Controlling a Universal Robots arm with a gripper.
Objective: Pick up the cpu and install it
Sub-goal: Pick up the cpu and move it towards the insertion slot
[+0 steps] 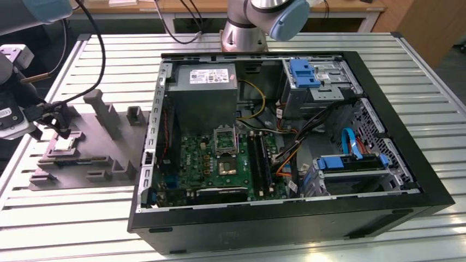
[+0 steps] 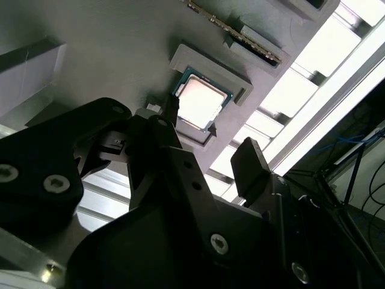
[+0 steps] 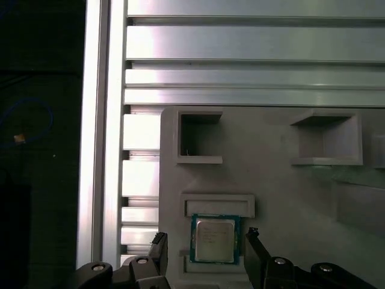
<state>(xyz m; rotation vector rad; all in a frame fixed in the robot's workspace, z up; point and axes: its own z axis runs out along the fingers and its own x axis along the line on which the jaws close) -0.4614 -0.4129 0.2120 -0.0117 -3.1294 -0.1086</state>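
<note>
Gripper: the gripper (image 1: 62,130) hangs low over the grey tray (image 1: 98,150), at the exterior view's left, well apart from the open computer case (image 1: 291,221).
Jaws: spread wide and holding nothing; in the first wrist view one fingertip (image 3: 160,242) stands on each side of the chip with a gap between (whether they reach tray level I cannot tell).
Cpu: the cpu (image 3: 215,239) lies flat in its square recess in the tray, silver top up, between the two fingers.
Socket: the metal-framed socket (image 1: 226,143) sits on the green board (image 1: 211,164) inside the case.
Table: the slatted aluminium table (image 1: 73,218) carries both tray and case.
</note>
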